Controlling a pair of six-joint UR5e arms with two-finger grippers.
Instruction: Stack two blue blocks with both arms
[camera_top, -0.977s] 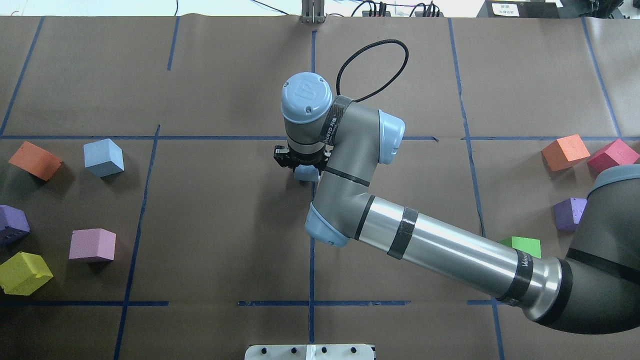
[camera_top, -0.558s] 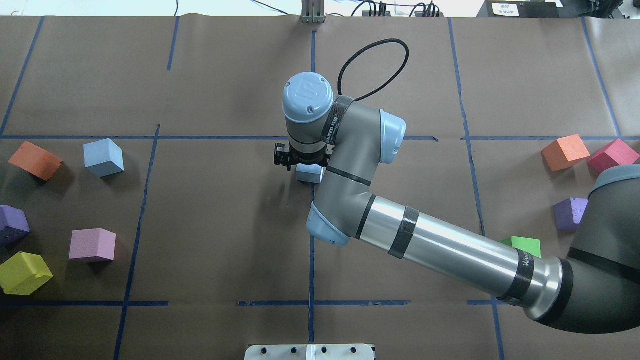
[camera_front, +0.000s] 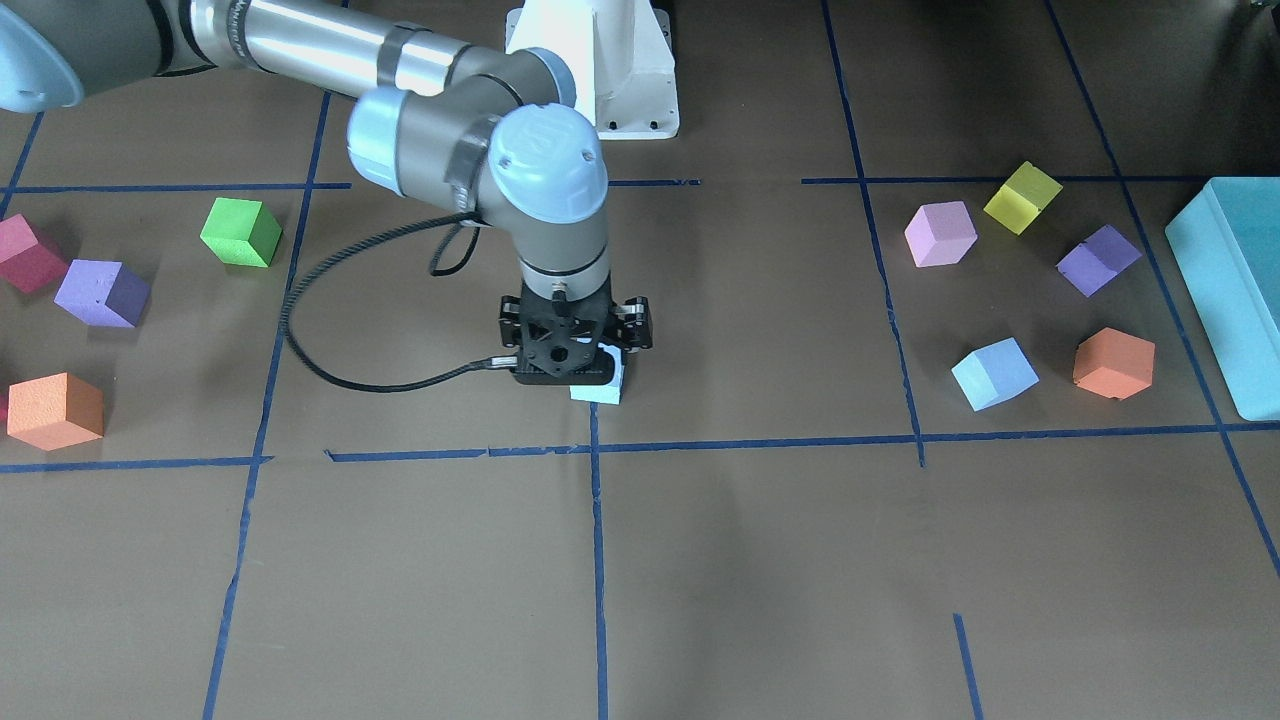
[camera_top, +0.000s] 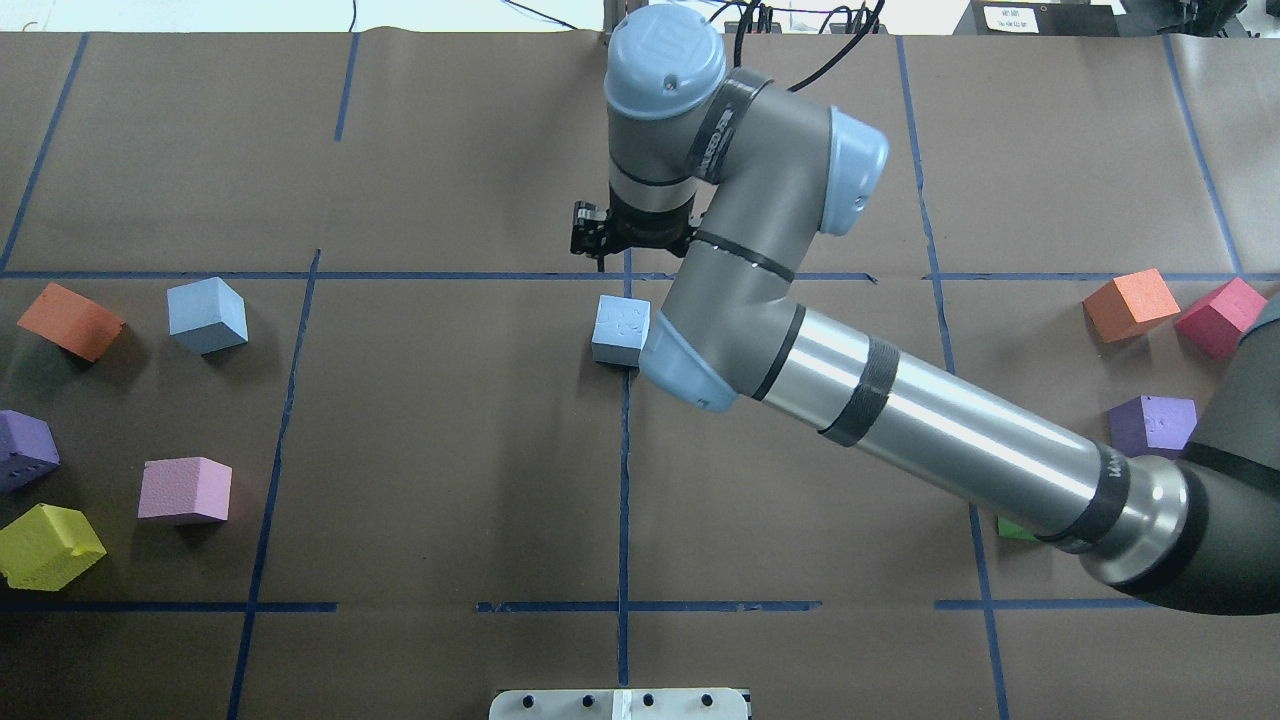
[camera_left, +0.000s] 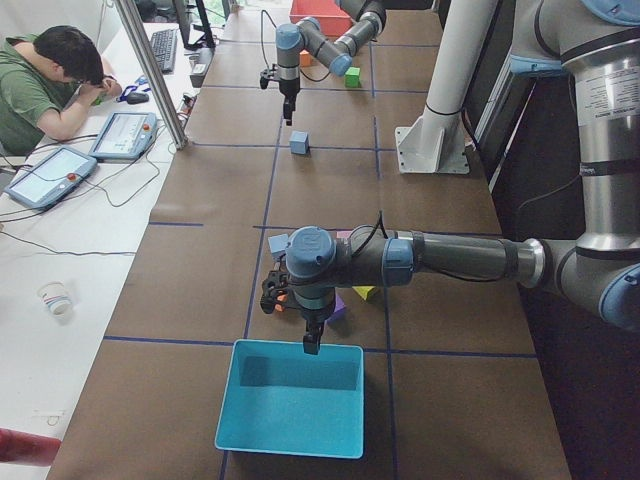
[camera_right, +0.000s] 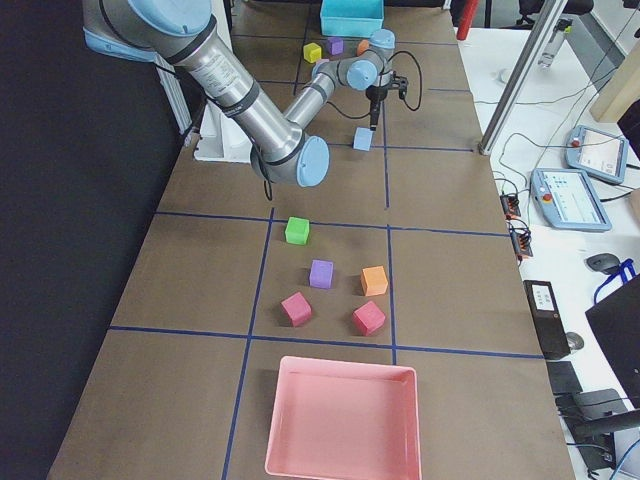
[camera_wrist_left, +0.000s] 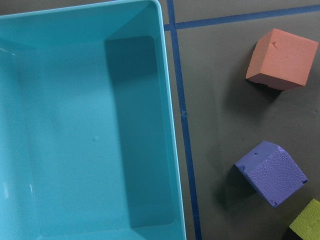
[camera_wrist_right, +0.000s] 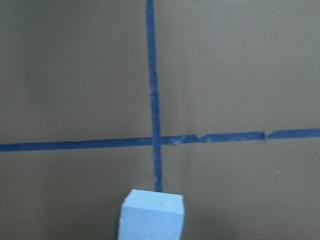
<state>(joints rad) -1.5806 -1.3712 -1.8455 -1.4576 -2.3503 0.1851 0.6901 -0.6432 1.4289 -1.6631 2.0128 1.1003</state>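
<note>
Rt pincer (camera_top: 602, 250) over blue block (camera_top: 620, 330) — apart; block on tape line (camera_top: 624, 480).

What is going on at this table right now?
The right gripper hangs over one blue block, which sits free at the centre of the table. The second blue block lies on the robot's left side, untouched. The left gripper hovers above the teal box. Nothing is stacked yet.

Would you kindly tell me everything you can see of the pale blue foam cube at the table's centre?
The pale blue foam cube is small, sharp-edged, with a matt, faintly dimpled top. It sits flat and upright on the brown paper table cover, right at the central blue tape line. Nothing touches it but that cover; the right gripper hangs above it, apart.
</note>
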